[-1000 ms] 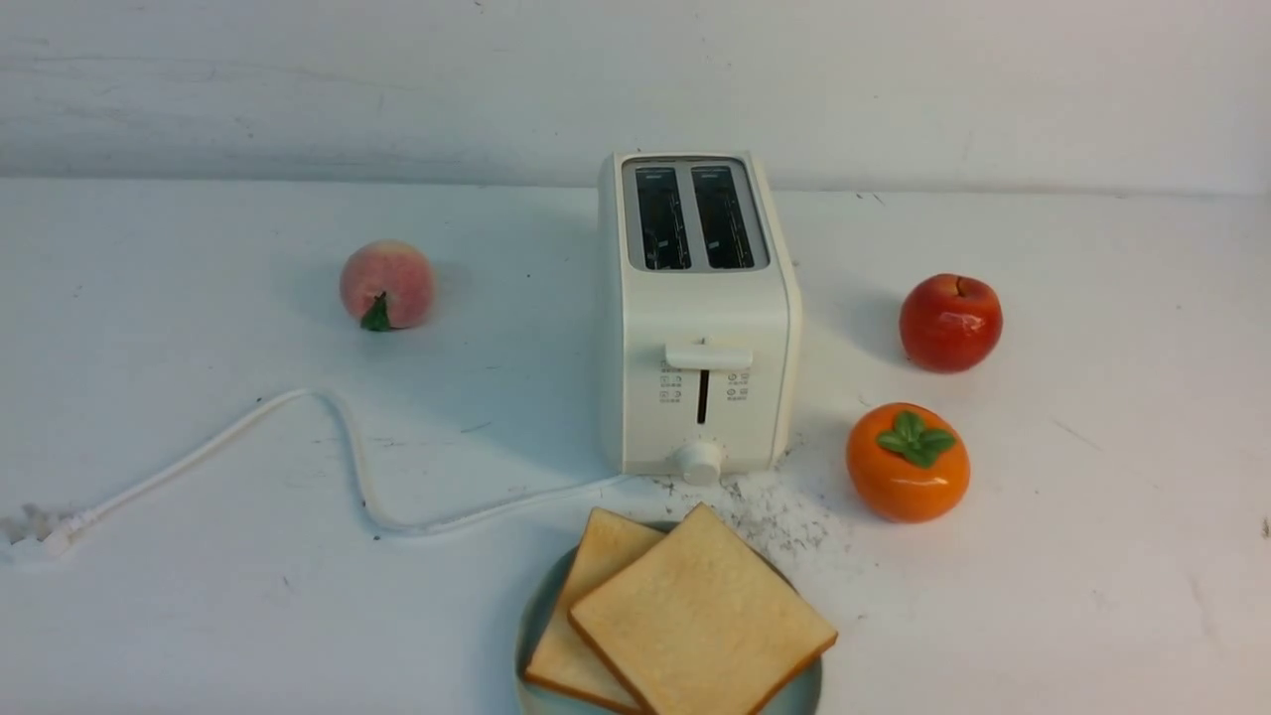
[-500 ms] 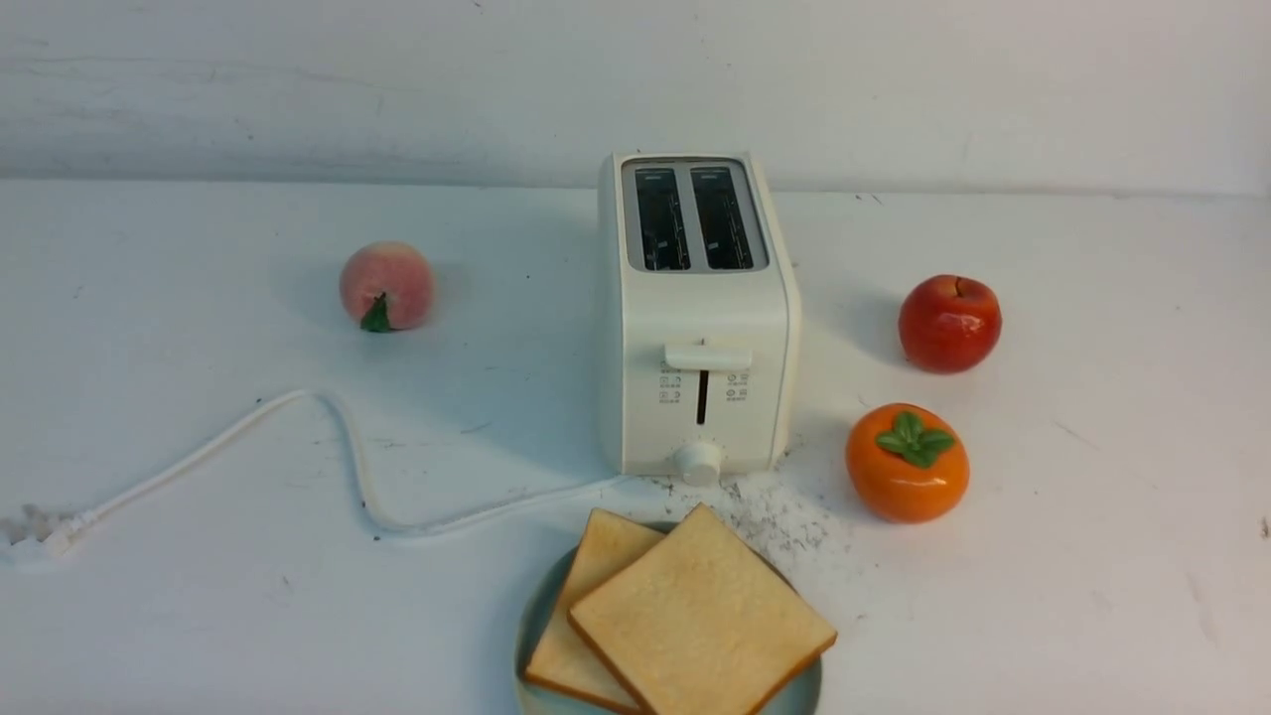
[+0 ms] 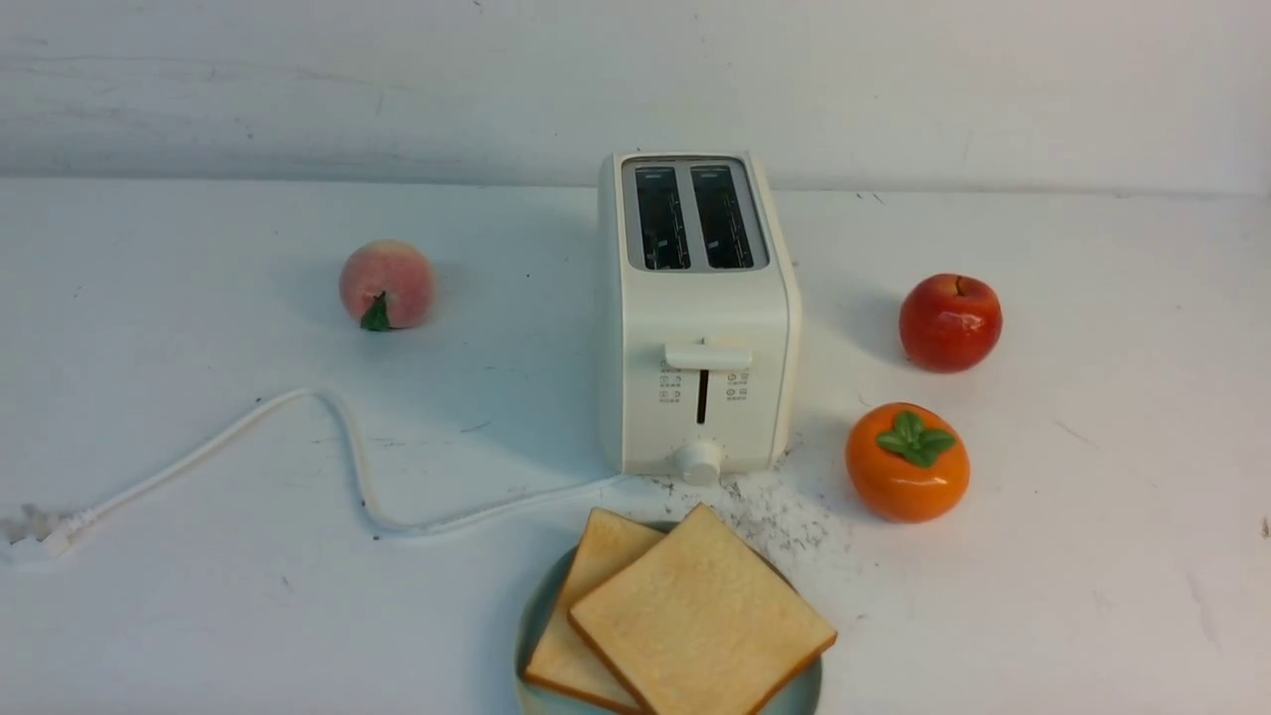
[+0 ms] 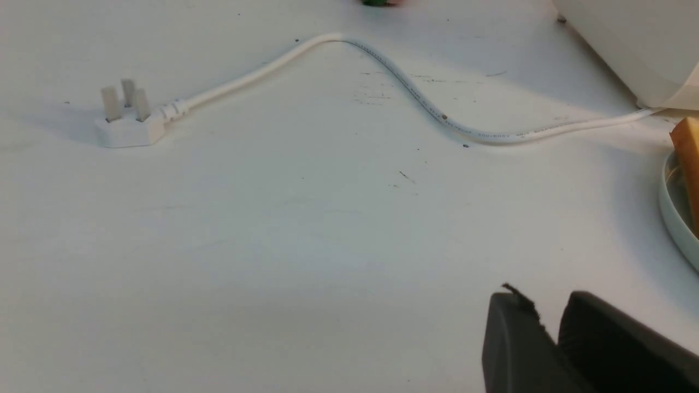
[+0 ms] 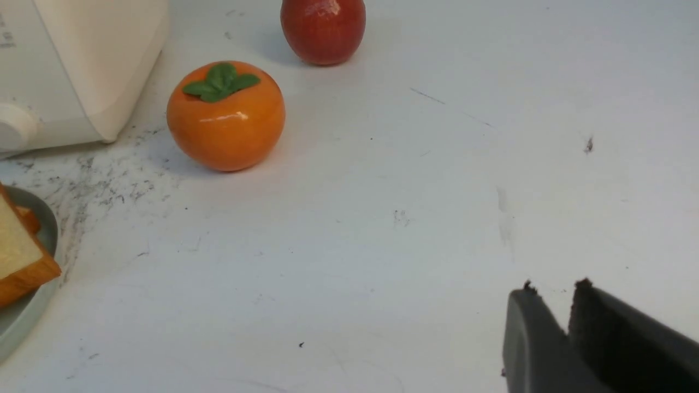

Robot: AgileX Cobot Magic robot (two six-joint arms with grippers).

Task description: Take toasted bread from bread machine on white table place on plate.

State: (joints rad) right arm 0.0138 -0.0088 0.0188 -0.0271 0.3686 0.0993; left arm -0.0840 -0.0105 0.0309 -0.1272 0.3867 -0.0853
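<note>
Two slices of toasted bread lie overlapping on the plate (image 3: 531,636) at the front of the white table (image 3: 1092,516); the upper slice (image 3: 700,616) covers part of the lower one (image 3: 596,566). Behind them stands the bread machine (image 3: 700,308), both slots dark and empty, lever up. Neither arm shows in the front view. My left gripper (image 4: 546,297) hovers over bare table near the plate's rim (image 4: 674,218), its jaws a narrow gap apart with nothing between. My right gripper (image 5: 554,289) hangs over bare table too, slightly open and empty, well away from the toast corner (image 5: 19,256).
A white cord (image 3: 348,447) runs left from the toaster to a plug (image 4: 128,123). A peach (image 3: 386,285) sits at back left, a red apple (image 3: 950,323) and an orange persimmon (image 3: 907,462) to the toaster's right. Crumbs (image 3: 784,511) lie between toaster and plate.
</note>
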